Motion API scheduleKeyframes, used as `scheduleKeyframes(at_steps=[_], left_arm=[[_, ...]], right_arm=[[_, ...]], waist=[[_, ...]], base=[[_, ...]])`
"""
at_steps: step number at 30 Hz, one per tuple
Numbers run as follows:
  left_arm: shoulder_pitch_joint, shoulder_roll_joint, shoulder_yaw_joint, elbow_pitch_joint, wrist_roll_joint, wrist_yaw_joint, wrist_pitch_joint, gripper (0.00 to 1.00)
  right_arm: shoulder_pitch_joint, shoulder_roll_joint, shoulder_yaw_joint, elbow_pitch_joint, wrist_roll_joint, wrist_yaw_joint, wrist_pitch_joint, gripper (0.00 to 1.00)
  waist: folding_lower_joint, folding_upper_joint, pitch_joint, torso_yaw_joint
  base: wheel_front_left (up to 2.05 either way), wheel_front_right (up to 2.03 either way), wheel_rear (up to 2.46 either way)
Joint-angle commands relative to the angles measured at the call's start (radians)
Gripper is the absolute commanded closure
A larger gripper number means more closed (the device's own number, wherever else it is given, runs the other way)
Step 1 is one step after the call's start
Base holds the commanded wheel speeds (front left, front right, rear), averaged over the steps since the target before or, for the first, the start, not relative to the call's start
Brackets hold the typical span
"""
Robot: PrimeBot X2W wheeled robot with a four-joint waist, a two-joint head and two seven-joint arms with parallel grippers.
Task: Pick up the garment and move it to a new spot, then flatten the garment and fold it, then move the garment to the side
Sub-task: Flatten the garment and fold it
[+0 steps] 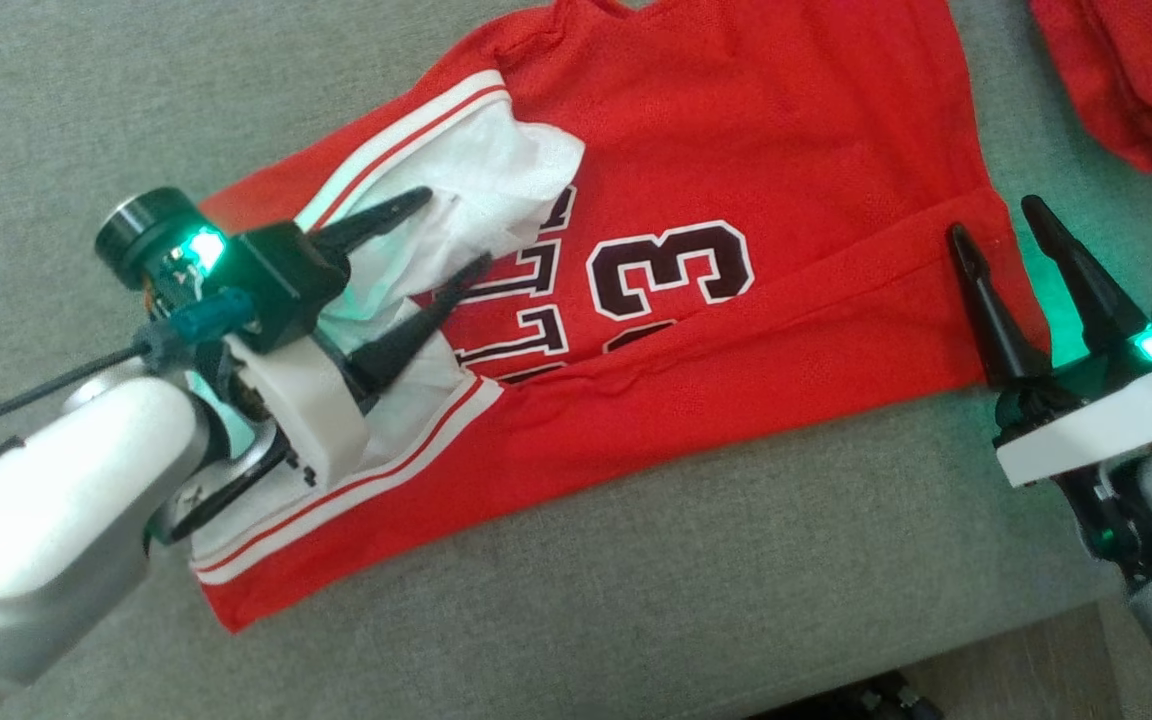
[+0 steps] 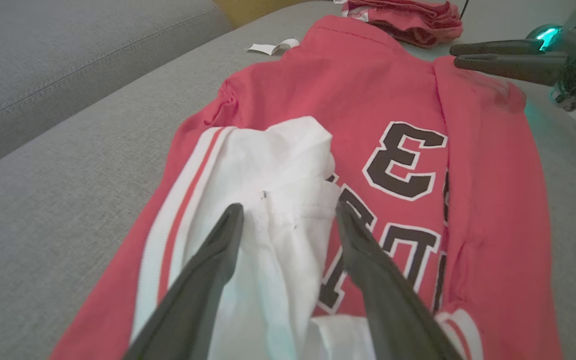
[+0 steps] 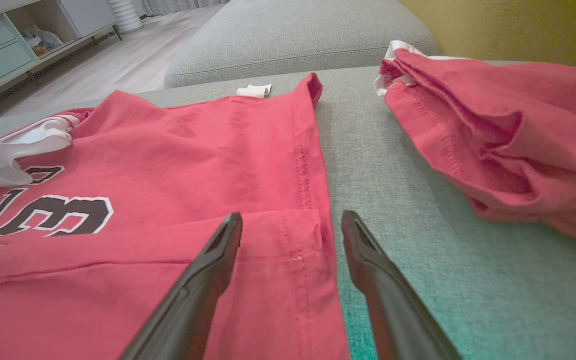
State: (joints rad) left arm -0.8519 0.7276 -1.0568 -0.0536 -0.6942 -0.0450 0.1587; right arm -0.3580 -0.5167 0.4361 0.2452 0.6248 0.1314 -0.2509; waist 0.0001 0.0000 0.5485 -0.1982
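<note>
A red jersey (image 1: 736, 150) with a dark "3" and white-striped sleeves lies spread on the grey sofa seat, its near edge folded over the body. My left gripper (image 1: 451, 230) is open above the white sleeve (image 1: 481, 180), which lies folded onto the chest; in the left wrist view the sleeve (image 2: 278, 165) sits between the fingers of that gripper (image 2: 288, 212). At the jersey's hem corner my right gripper (image 1: 996, 220) is open, one finger over the red cloth and one over the sofa. The right wrist view shows this gripper (image 3: 292, 220) straddling the hem edge (image 3: 313, 230).
A second red garment (image 1: 1136, 70) lies bunched at the far right, shown as a red pile (image 3: 508, 135) in the right wrist view. A small white tag (image 3: 254, 90) lies beyond the jersey. The sofa's front edge (image 1: 936, 660) runs along the bottom right. A backrest (image 2: 68, 55) rises on one side.
</note>
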Motion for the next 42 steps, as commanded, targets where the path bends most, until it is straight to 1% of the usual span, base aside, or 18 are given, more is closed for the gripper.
scheduleKeyframes(at_steps=[1,2,3,4,10,16,19,22,25,29,33,38,40,41,42], left_arm=[[-0.038,0.033,0.053,-0.024,-0.001,-0.005,0.004,0.43],[-0.039,0.034,0.053,-0.024,-0.002,-0.006,0.004,0.64],[-0.039,0.036,0.052,-0.026,-0.004,-0.007,0.004,0.88],[-0.039,0.039,0.052,-0.027,-0.005,-0.009,0.005,1.00],[-0.052,0.054,0.059,-0.042,0.009,-0.012,-0.012,1.00],[-0.090,0.077,0.089,-0.065,0.041,-0.015,-0.064,1.00],[-0.122,0.090,0.112,-0.077,0.054,-0.013,-0.078,1.00],[-0.163,0.102,0.136,-0.088,0.067,-0.013,-0.084,1.00],[-0.204,0.114,0.159,-0.094,0.077,-0.013,-0.082,1.00],[-0.259,0.124,0.180,-0.091,0.090,-0.018,-0.070,1.00],[-0.305,0.118,0.186,-0.071,0.096,-0.033,-0.065,1.00],[-0.339,0.098,0.172,-0.033,0.102,-0.050,-0.067,1.00],[-0.343,0.093,0.167,-0.018,0.100,-0.054,-0.073,1.00],[-0.344,0.092,0.165,-0.010,0.097,-0.056,-0.076,1.00],[-0.345,0.091,0.164,-0.003,0.094,-0.058,-0.080,1.00]], right_arm=[[0.023,-0.020,0.005,-0.018,0.007,-0.001,-0.011,0.00],[0.026,-0.020,0.003,-0.017,0.007,-0.001,-0.011,0.00],[0.028,-0.020,0.000,-0.017,0.007,-0.001,-0.011,0.00],[0.031,-0.019,-0.002,-0.016,0.007,-0.001,-0.011,0.00],[0.028,-0.025,-0.013,-0.023,0.003,-0.001,-0.011,0.00],[-0.011,-0.054,-0.013,-0.048,0.016,-0.001,-0.010,0.00],[-0.067,-0.072,-0.003,-0.055,0.018,-0.001,0.018,0.00],[-0.143,-0.078,0.011,-0.046,0.044,-0.001,0.080,0.00],[-0.239,-0.087,0.029,-0.009,0.074,-0.001,0.173,0.00],[-0.386,-0.107,0.053,0.077,0.070,-0.001,0.272,0.00],[-0.497,-0.115,0.089,0.180,0.075,-0.001,0.343,0.00],[-0.574,-0.121,0.162,0.291,0.073,-0.001,0.401,0.00],[-0.588,-0.120,0.189,0.315,0.092,-0.001,0.418,0.16],[-0.593,-0.121,0.203,0.321,0.102,-0.001,0.424,0.22],[-0.599,-0.124,0.218,0.323,0.110,-0.001,0.426,0.52]], waist=[[-0.0001,0.0000,-0.001,-0.001],[-0.0001,0.0000,-0.002,0.000],[-0.0001,0.0000,-0.003,0.001],[-0.0001,0.0000,-0.005,0.002],[-0.0001,0.0000,-0.011,0.017],[-0.0001,0.0000,-0.016,0.039],[-0.0001,0.0000,-0.014,0.047],[-0.0001,0.0000,-0.005,0.056],[-0.0001,0.0000,0.011,0.065],[-0.0001,0.0000,0.039,0.084],[-0.0001,0.0000,0.070,0.109],[-0.0001,0.0000,0.087,0.131],[-0.0001,0.0000,0.086,0.136],[-0.0001,0.0000,0.085,0.139],[-0.0001,0.0000,0.084,0.140]], base=[[0.00,0.00,0.00],[0.00,0.00,0.00],[0.00,0.00,0.00],[0.00,0.00,0.00],[0.00,0.00,0.00],[0.00,0.00,0.00],[0.00,0.00,0.00],[0.00,0.00,0.00],[0.00,0.00,0.00],[0.00,0.00,0.00],[0.00,0.00,0.00],[0.00,0.00,0.00],[0.00,0.00,0.00],[0.00,0.00,0.00],[0.00,0.00,0.00]])
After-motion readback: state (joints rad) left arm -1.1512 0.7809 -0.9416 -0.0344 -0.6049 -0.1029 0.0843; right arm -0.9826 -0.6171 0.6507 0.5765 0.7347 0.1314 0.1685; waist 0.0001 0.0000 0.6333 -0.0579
